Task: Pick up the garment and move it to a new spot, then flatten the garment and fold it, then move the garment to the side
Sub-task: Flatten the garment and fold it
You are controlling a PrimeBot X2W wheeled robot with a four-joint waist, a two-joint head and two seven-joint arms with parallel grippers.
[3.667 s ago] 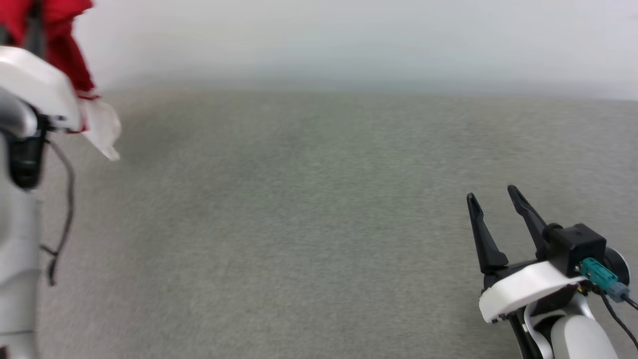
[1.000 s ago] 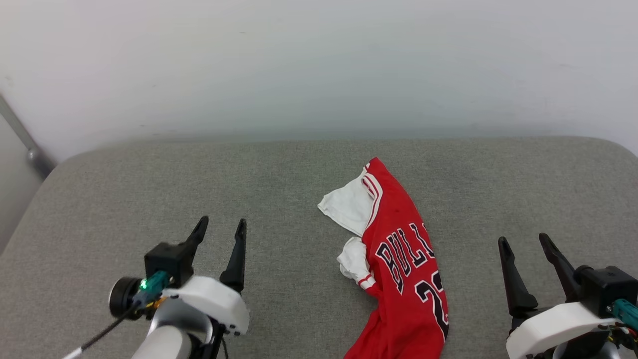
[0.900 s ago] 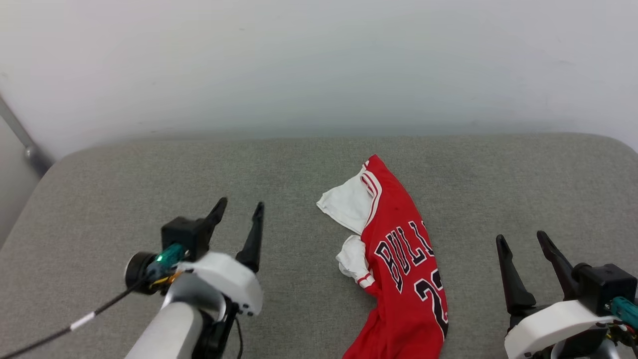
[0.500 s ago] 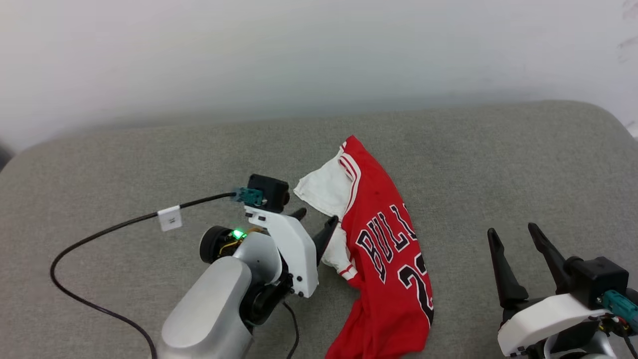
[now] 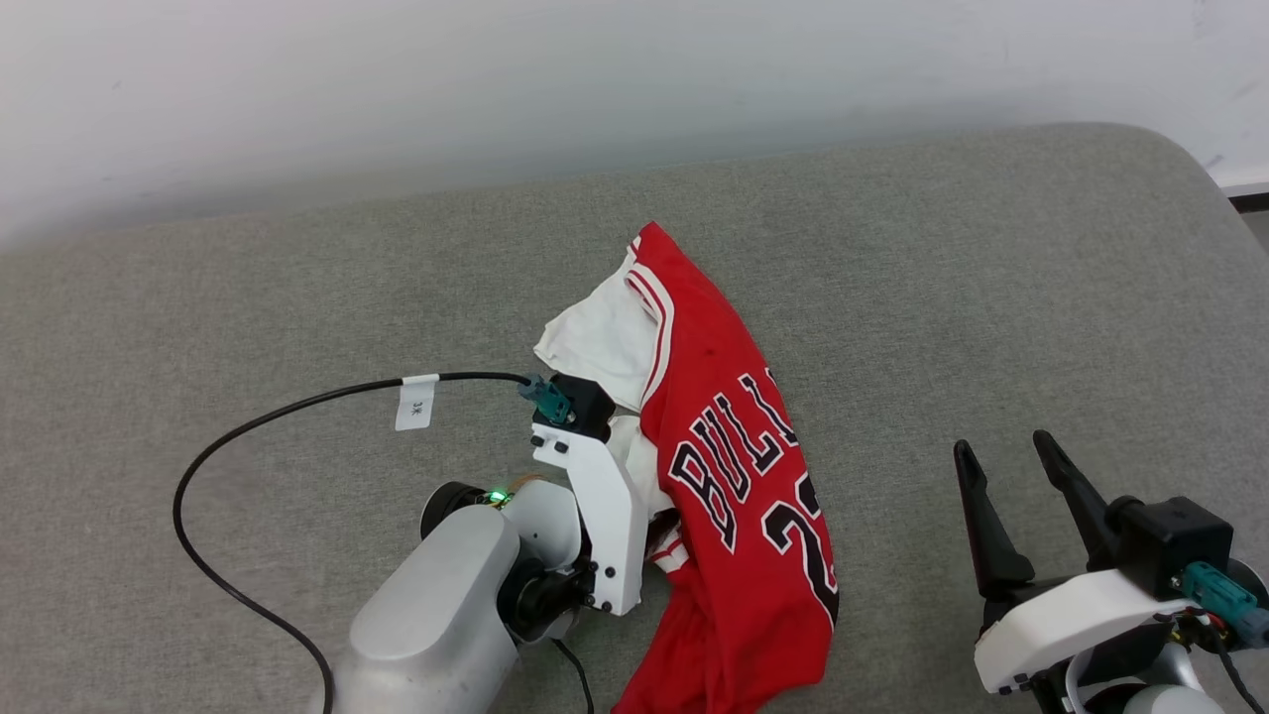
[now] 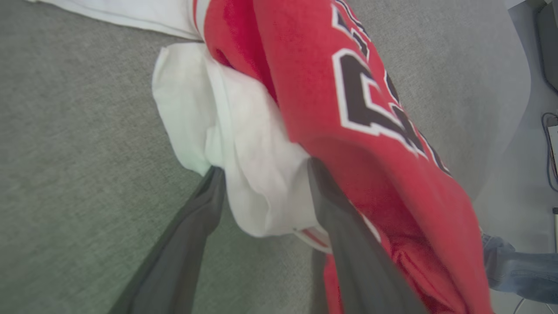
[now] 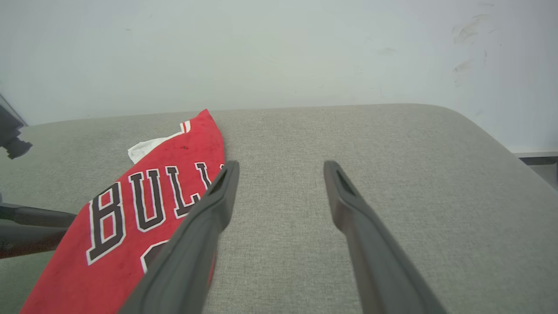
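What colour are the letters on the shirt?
The letters are black with white outlines on the red shirt; clearest in the right wrist view.

Chest lettering: black capitals outlined in white on the red jersey-style shirt with white sleeves (image 5: 734, 466) read "BULL"; a fold hides the rest.
Number: below the lettering, same black and white, a "2" and part of a second digit, not legible.
Cable tag: small white paper tag (image 5: 415, 402) on the thin black cable (image 5: 476, 375); its mark is too small to read.
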